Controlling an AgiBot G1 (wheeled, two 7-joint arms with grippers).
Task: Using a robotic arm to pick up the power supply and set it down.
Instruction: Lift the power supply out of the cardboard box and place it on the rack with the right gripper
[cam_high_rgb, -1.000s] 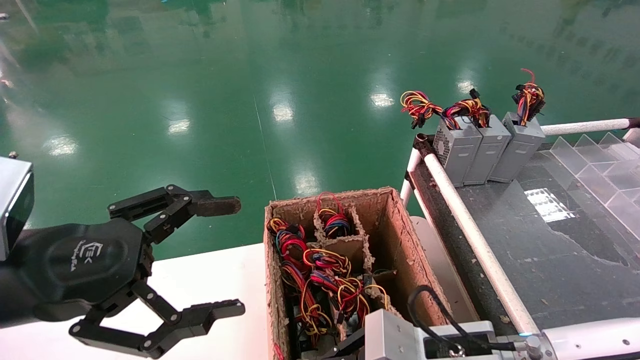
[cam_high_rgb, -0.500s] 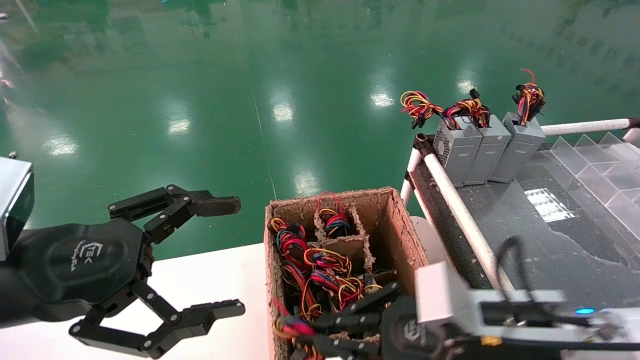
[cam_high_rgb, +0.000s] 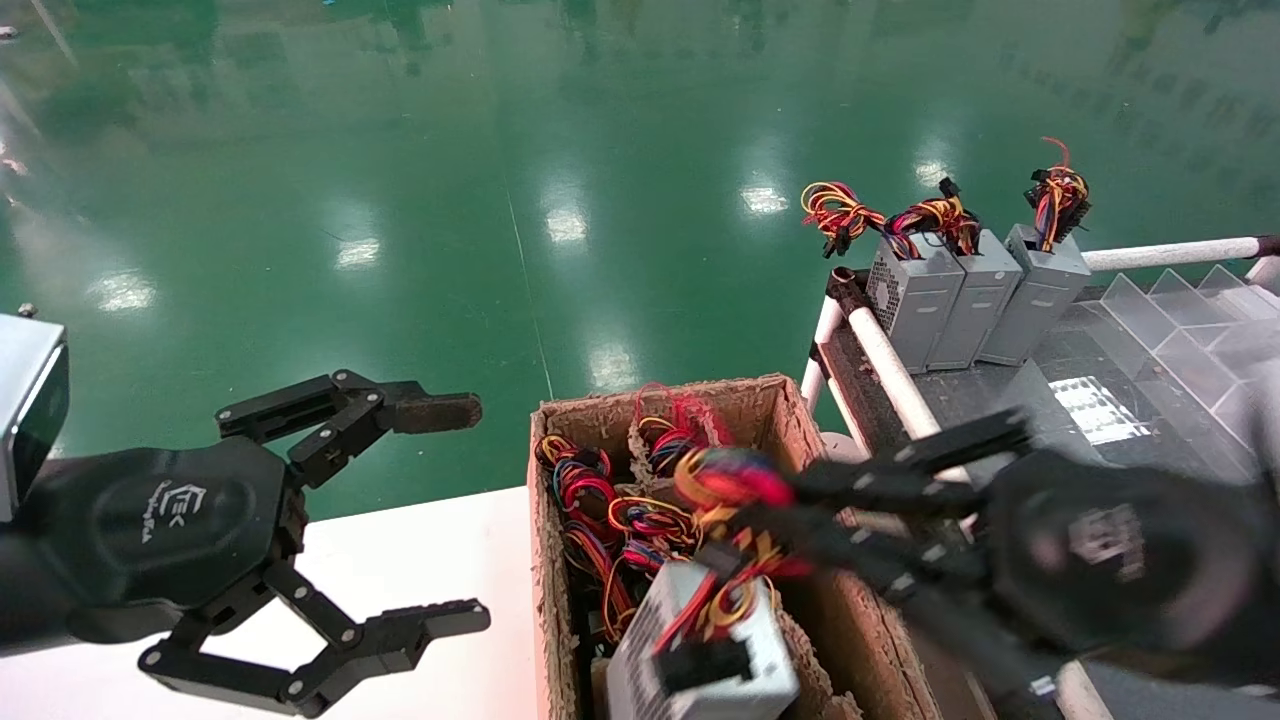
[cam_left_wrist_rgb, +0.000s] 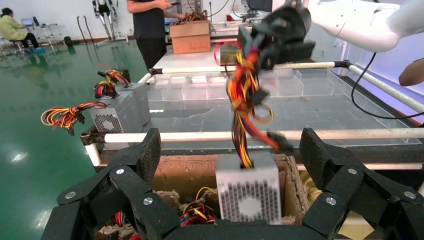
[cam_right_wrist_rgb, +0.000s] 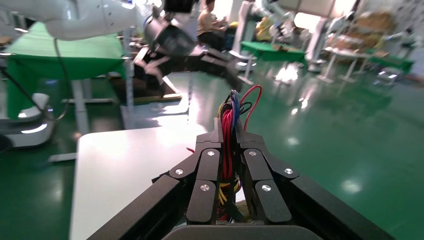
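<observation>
1. The power supply (cam_high_rgb: 705, 655) is a small grey metal box with a perforated vent face – it hangs tilted above the near end of the cardboard box (cam_high_rgb: 800, 420).
2. Its wire bundle (cam_high_rgb: 735, 480) – red, yellow and black – is clamped between the fingers of the robotic arm (cam_high_rgb: 800, 505), on the right side.

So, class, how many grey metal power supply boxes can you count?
4: three stand together on the black bench; one hangs above the cardboard box. More may hide inside.

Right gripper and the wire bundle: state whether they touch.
Touching. In the right wrist view the right gripper has its fingertips closed on the wire bundle; the power supply hangs from those wires in the left wrist view.
</observation>
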